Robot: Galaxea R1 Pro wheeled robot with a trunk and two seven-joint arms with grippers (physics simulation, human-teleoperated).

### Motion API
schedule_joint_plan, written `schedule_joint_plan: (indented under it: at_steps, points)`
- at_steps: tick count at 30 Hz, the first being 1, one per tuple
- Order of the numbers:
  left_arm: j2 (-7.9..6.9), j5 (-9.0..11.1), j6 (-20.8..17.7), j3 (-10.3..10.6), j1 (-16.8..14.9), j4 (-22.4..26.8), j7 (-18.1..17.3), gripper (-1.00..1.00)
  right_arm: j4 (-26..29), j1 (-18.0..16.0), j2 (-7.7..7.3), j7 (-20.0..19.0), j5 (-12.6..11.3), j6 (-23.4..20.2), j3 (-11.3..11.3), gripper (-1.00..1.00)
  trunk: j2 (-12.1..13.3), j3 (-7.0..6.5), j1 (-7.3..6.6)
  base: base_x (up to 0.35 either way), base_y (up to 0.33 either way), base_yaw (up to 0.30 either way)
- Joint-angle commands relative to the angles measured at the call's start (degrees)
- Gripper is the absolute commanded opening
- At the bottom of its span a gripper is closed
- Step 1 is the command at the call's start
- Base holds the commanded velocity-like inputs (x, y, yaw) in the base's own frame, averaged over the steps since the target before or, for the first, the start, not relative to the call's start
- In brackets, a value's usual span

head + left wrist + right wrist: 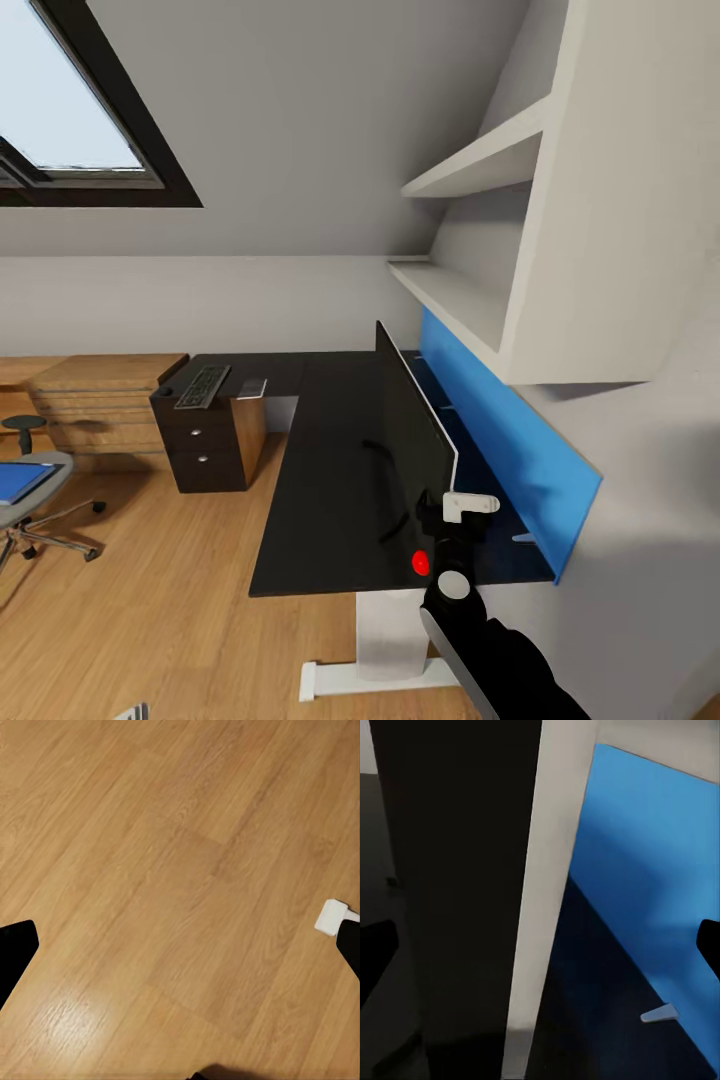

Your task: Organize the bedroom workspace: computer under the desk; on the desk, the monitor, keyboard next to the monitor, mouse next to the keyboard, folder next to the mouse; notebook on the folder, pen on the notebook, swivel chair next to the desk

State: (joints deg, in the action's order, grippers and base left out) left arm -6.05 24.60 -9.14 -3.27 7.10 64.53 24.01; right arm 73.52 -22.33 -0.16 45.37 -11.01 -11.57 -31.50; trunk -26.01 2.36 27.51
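Note:
The monitor (415,440) stands upright and edge-on along the back of the glossy black desk (320,480), its red dot (421,562) at the near end. My right gripper (447,520) is at that near end, open, straddling the monitor's thin edge (536,907) with one fingertip (375,956) on the screen side. The keyboard (202,387) lies on the desk's far wing above the drawers (205,440). At the far left the swivel chair (35,495) carries the blue folder (20,482). My left gripper (180,952) hangs open over bare floor.
A blue back panel (510,440) runs behind the monitor, with white shelves (470,165) above it. A wooden chest of drawers (100,400) stands beyond the chair, and a flat silver-grey item (250,387) lies beside the keyboard. The desk's white leg (385,640) is close in front.

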Motion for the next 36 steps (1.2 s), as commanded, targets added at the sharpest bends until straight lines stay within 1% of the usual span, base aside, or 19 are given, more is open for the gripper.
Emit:
schedule_joint_plan:
  at_steps: [1, 9, 16, 21, 25, 28, 33, 36]
  points:
    - [-0.02, 0.4, -0.3, 0.0, 0.0, 0.2, 0.3, 1.00, 0.1, -0.1, -0.02, 0.4, -0.2, -0.5, -0.1, 1.00, -0.1, 0.12, 0.03, -0.021, 0.000, 0.000]
    - [-0.02, 0.4, -0.3, 0.0, 0.0, 0.2, 0.3, 1.00, 0.0, -0.1, -0.02, 0.1, -0.1, -0.5, -0.1, 1.00, -0.1, 0.12, 0.03, -0.018, 0.000, 0.000]
    - [-0.02, 0.4, -0.3, 0.0, 0.0, 0.2, 0.3, 1.00, -0.1, -0.1, -0.05, -0.1, -0.2, -0.4, -0.2, 1.00, -0.1, 0.12, 0.03, -0.153, 0.090, 0.000]
    - [-0.02, 0.4, -0.3, 0.0, 0.0, 0.2, 0.3, 1.00, -0.1, -0.1, -0.18, -0.5, -0.3, -0.3, -0.4, 1.00, -0.1, 0.12, 0.03, -0.019, 0.013, 0.000]
    - [0.04, 0.4, -0.3, 0.0, 0.0, 0.2, 0.3, 1.00, -0.1, -0.1, -0.27, -3.2, -0.2, -0.3, -0.4, 1.00, -0.1, 0.12, 0.03, -0.003, 0.002, 0.000]
    - [0.06, 0.4, -0.3, 0.0, 0.0, 0.2, 0.3, 1.00, -0.1, -0.1, -0.69, -5.1, -0.2, -0.1, -0.3, 1.00, -0.1, 0.12, 0.03, 0.000, 0.000, 0.000]
    - [0.07, 0.4, -0.2, 0.1, 0.0, 0.2, 0.3, 1.00, -0.1, -0.1, -1.74, -6.0, -0.3, 2.2, -0.4, 1.00, -0.1, 0.12, 0.03, 0.048, 0.000, 0.000]
    - [0.07, 0.4, -0.2, 0.1, 0.0, 0.2, 0.3, 1.00, -0.1, -0.1, -1.92, -6.2, -0.4, 2.7, -0.4, 1.00, -0.1, 0.12, 0.03, 0.228, 0.000, 0.000]
